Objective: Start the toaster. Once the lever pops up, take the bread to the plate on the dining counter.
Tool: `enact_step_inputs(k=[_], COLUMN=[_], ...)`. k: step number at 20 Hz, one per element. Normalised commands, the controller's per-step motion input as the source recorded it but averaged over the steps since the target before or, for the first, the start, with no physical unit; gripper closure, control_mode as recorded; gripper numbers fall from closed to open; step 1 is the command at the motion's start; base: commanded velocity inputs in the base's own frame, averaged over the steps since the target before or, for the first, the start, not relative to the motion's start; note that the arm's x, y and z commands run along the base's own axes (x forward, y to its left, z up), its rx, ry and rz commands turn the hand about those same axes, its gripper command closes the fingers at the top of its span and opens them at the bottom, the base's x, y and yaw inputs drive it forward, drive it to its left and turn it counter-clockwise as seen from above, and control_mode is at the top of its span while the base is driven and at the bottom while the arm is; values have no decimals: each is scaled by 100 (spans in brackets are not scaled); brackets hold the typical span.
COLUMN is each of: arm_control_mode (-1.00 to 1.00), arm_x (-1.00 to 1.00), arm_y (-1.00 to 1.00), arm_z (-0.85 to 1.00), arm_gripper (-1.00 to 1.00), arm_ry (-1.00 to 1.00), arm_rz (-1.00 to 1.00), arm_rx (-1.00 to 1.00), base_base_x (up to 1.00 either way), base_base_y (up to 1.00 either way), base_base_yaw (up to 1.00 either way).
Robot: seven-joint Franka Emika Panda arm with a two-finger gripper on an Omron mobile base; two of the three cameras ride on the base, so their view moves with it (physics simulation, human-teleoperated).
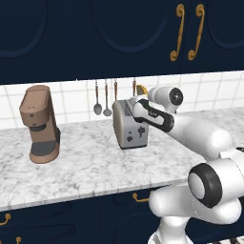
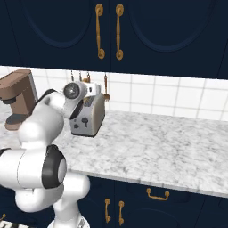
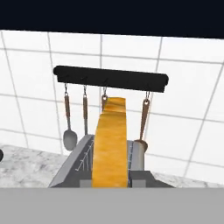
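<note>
Golden bread (image 3: pixel 110 148) — edge-on in toaster (image 1: pixel 129 125)

toaster (image 1: pixel 128 125): brushed silver metal, satin | bread (image 3: pixel 110 146): golden crust, matt | worktop (image 1: pixel 86 164): polished grey-white marble | backsplash (image 2: pixel 178 95): glossy white tile | coffee machine (image 1: pixel 39 123): matt brown plastic

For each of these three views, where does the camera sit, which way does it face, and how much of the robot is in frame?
Left base view: behind-left of the arm, facing the tiled backsplash; white arm from lower right reaches the small silver-grey toaster, right of a brown coffee machine.
Right base view: behind-right; arm from lower left covers part of that toaster.
Hand view: above the toaster, facing the tiles; golden-crusted bread slice stands in a slot below a black utensil rail.
Shared: toaster, hanging utensils.
</note>
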Motion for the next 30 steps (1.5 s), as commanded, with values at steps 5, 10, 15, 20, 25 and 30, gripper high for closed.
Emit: enact_step_inputs(k=[5, 10, 15, 20, 25, 30], arm_control_mode=[-100, -100, -100, -100, -100, 100], arm_x=[-94, -100, -100, -100, -100, -40], arm_y=[-1, -4, -2, -23, -28, -1], arm_z=[64, 82, 36, 2, -3, -15], arm_gripper=[100, 100, 100, 100, 100, 100], arm_ry=[8, 9, 34, 32, 30, 7], arm_rz=[4, 2, 0, 0, 0, 0], arm_rx=[0, 0, 0, 0, 0, -2], base_base_x=[0, 0, 0, 0, 0, -51], base_base_y=[0, 0, 0, 0, 0, 0], base_base_yaw=[0, 0, 0, 0, 0, 0])
